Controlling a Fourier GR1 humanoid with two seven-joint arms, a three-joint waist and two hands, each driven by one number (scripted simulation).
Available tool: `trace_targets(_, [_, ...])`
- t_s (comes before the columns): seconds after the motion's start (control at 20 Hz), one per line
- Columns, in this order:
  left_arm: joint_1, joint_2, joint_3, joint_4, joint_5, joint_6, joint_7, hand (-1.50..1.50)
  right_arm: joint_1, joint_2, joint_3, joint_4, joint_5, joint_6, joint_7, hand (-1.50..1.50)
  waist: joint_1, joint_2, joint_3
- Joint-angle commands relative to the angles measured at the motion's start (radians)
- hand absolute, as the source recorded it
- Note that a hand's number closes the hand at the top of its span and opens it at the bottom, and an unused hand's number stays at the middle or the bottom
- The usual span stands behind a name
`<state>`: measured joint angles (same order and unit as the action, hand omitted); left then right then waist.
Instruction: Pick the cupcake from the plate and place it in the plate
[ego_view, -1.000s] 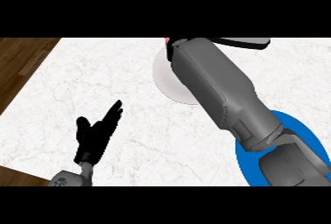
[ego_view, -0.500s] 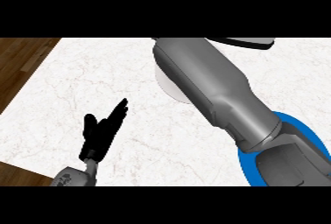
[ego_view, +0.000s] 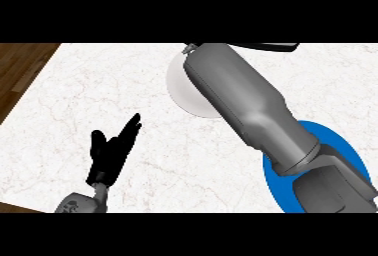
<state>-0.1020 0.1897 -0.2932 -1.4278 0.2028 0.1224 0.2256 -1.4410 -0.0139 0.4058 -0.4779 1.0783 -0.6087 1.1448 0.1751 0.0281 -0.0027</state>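
Two plates on my counter (ego_view: 88, 90): white plate (ego_view: 179, 87), far side, half under the right forearm (ego_view: 244, 105); blue plate (ego_view: 347, 150), near right. Cupcake: not visible; I judge it hidden beneath that forearm on the white plate. Right hand (ego_view: 277, 46): dark sliver at the top edge, grasp state I cannot tell. Left hand (ego_view: 111, 152): lower left, spread, resting, holding nothing. Progress: pick unconfirmed; transfer to blue plate outstanding.

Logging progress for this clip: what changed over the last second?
The right forearm swung slightly left over the white plate. No grasp or release shows. The left robot hand and the blue plate stayed put.
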Motion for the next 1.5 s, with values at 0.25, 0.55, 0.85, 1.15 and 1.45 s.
trace_targets(0.25, [0.050,0.013,0.036,0.012,0.003,0.027,-0.007,0.00,0.105,0.013,-0.005,0.071,0.188,-0.298,0.300,1.50,-0.085,-0.010,0.000])
trace_targets(0.55, [0.091,0.007,0.050,-0.004,0.020,0.032,-0.018,0.00,0.182,0.013,-0.063,0.099,0.280,-0.430,0.314,1.50,-0.122,-0.011,0.002])
trace_targets(0.85, [0.085,0.009,0.060,-0.013,0.014,0.037,-0.031,0.00,0.230,0.013,-0.127,0.123,0.351,-0.506,0.319,1.50,-0.121,-0.007,0.002])
trace_targets(1.15, [0.064,0.026,0.050,-0.029,0.019,0.003,-0.001,0.00,0.347,0.013,-0.280,0.196,0.166,-0.431,0.225,-1.50,-0.082,0.007,0.004])
trace_targets(1.45, [0.029,0.012,0.063,0.026,0.018,-0.009,-0.024,0.00,0.410,0.014,-0.317,0.167,0.020,-0.610,-0.013,-1.50,-0.069,0.013,0.005])
